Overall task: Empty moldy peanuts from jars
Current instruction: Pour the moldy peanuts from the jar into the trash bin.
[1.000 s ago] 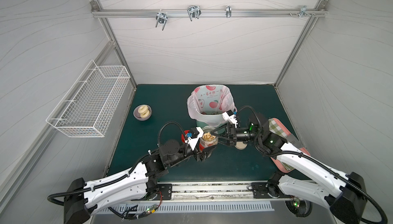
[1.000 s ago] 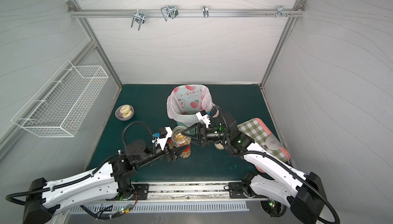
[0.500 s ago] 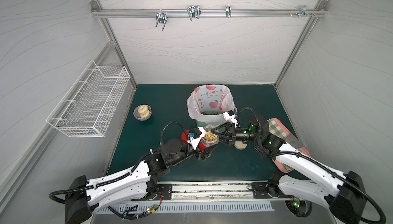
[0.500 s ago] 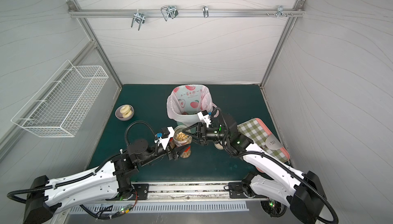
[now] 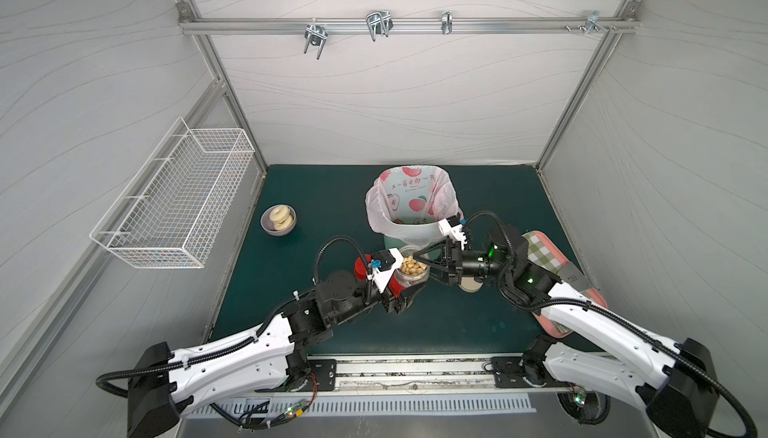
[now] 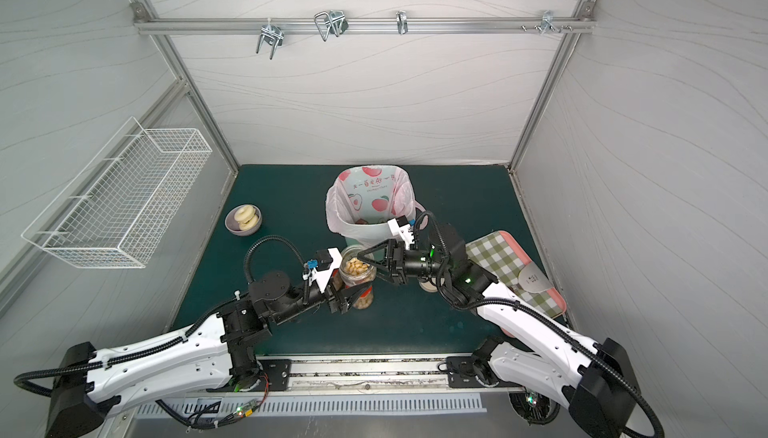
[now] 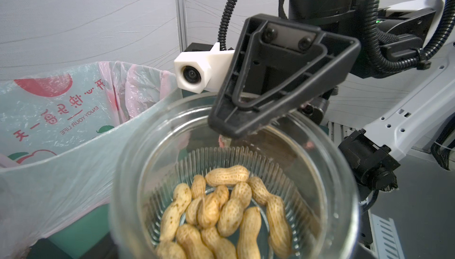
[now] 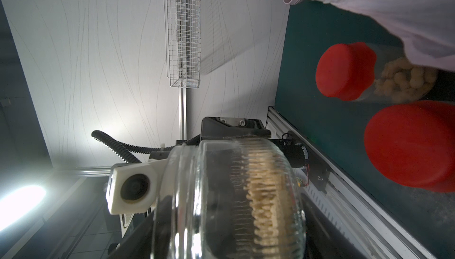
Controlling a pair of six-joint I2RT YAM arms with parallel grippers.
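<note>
Holding the open jar just in front of the bin, the left hand is clamped on its glass body. The jar is mouth up and has no lid on it. Peanuts in their shells lie in the lower part of the jar, well under the rim.

The right hand comes from the opposite side. Its fingers are apart. One tip is at the rim of the jar in the left wrist view, the other lies lower beside the glass in both top views. Whether they press the jar I cannot tell.

Two more jars with red lids stand on the table near the held one, and one of them shows peanuts inside. A pink printed bag lines the bin.
</note>
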